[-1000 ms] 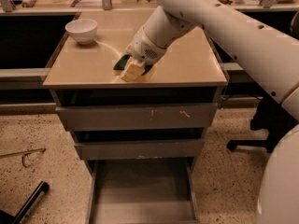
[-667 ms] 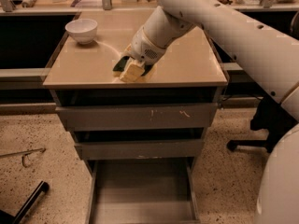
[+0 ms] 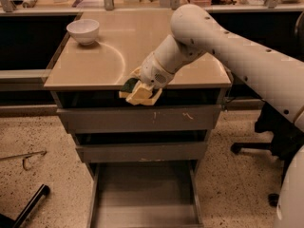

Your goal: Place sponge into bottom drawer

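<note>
Just off the smooth countertop [image 3: 142,37], the gripper [image 3: 140,92] pinches the green-topped sponge [image 3: 128,85].

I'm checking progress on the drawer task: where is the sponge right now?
Mid-frame in the camera view, the sponge is held in the gripper at the front edge of the countertop, well above the open bottom drawer.

Smooth pale claw [image 3: 142,94] at the front edge of the glossy countertop [image 3: 156,37] clamps the porous foam sponge [image 3: 128,86].
</note>
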### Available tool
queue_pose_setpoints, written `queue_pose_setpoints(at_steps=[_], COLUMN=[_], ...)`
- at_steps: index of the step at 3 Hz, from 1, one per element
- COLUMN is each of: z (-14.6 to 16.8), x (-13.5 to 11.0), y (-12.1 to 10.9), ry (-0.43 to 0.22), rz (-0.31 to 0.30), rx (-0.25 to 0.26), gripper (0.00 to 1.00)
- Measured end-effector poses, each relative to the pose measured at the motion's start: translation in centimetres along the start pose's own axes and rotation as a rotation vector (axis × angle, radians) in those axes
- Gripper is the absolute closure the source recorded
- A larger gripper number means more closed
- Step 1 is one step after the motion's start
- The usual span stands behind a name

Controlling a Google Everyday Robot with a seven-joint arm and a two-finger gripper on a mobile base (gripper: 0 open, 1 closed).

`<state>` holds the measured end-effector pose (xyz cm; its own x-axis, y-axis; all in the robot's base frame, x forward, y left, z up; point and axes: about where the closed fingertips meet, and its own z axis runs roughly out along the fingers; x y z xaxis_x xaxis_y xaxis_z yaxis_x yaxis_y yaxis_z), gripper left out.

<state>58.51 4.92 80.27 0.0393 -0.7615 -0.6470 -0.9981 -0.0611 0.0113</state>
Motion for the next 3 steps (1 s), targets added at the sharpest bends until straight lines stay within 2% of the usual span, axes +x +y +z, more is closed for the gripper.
queue_pose_setpoints(at_steps=[1, 2, 3], z=[0.0, -0.8, -2.4], x=[0.0, 0.0, 0.1], y=[0.0, 2.2, 7.0], ry=[0.0, 0.015, 0.037], rz=[0.0, 0.015, 0.062], rx=[0.0, 0.019, 0.072], gripper=[1.0, 1.0, 1.0])
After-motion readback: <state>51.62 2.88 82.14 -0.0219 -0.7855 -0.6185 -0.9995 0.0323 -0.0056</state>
